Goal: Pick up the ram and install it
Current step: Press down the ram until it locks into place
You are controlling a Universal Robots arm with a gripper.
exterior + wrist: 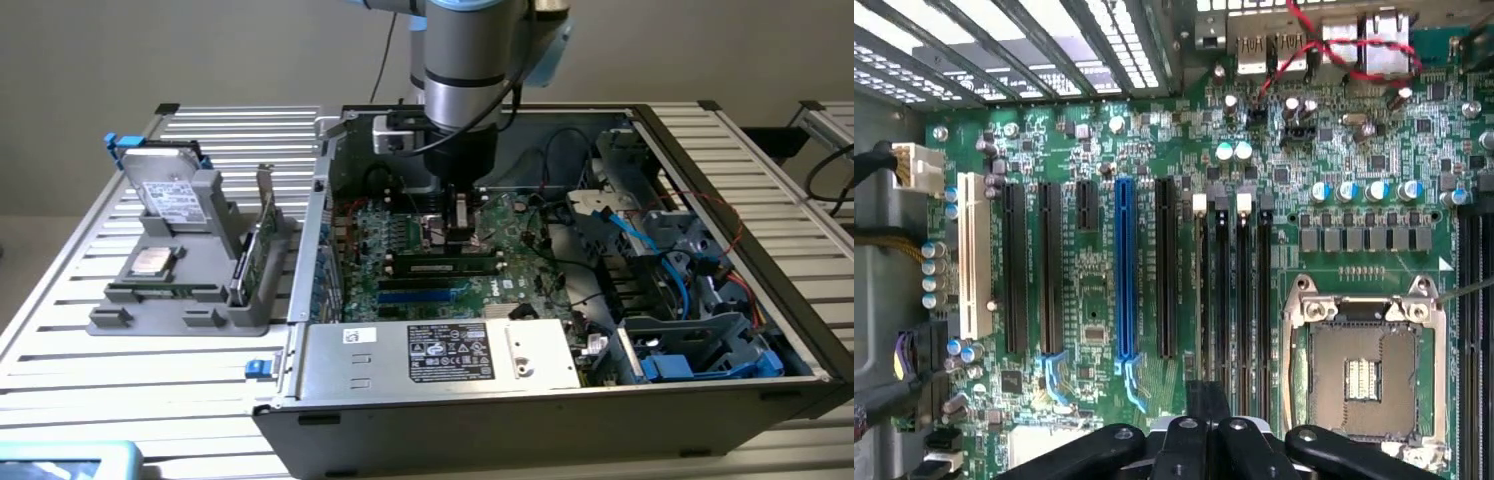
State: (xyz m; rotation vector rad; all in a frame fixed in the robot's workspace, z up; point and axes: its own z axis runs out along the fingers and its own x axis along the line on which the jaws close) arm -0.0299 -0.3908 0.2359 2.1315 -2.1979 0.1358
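Exterior view: ram (pixel 445 267), dark-green stick with black chips, seated on motherboard (pixel 400 245) at claw's (pixel 461 235) 6 o'clock. Wrist view: empty processor socket (pixel 1362 378); claw (pixel 1199 440) closed, empty.

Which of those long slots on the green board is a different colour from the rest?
The blue slot. The slots beside it are black, and one far off is white.

An open computer case (pixel 441 365) lies beside a grey parts holder (pixel 187 300).
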